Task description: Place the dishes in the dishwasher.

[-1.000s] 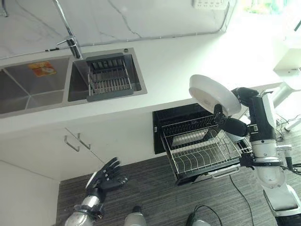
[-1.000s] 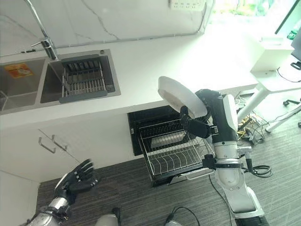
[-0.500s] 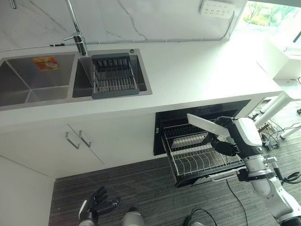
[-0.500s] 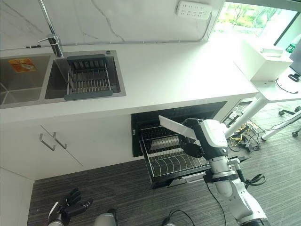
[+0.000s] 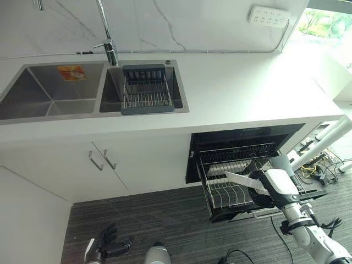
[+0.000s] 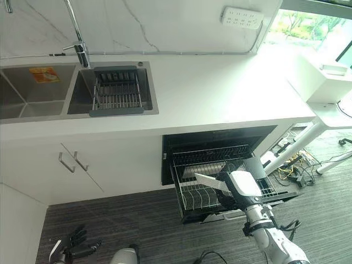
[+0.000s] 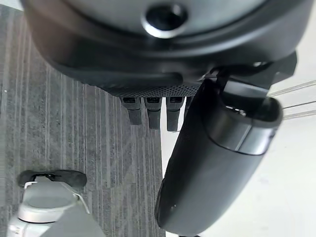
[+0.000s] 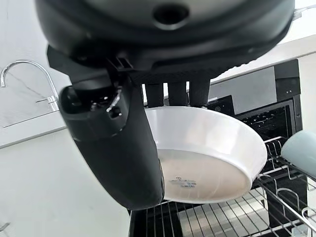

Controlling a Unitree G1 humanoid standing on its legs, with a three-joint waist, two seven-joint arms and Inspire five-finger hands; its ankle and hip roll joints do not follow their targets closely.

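A white shallow dish (image 8: pixel 207 158) is pinched in my right hand (image 5: pixel 263 186), thumb (image 8: pixel 116 143) on its rim and fingers (image 8: pixel 173 94) behind it. The dish (image 5: pixel 237 181) hangs tilted, low over the pulled-out wire rack (image 5: pixel 220 192) of the open dishwasher (image 5: pixel 242 142) under the counter. Rack wires (image 8: pixel 237 212) show just below the dish. My left hand (image 5: pixel 110 245) hangs low near the floor at the lower left, fingers spread and holding nothing; its thumb (image 7: pixel 217 158) sticks out over the grey floor.
A grey dish (image 5: pixel 283 165) stands in the rack's right part. Above, the white counter (image 5: pixel 247 93) holds a double sink (image 5: pixel 49 93) with a dark drainer insert (image 5: pixel 146 91) and a tap (image 5: pixel 110 47). Cabinet handles (image 5: pixel 102 160) are left of the dishwasher.
The camera has shifted. My right hand has brought the white dish down from counter height to just over the rack. My left hand has dropped lower towards the floor.
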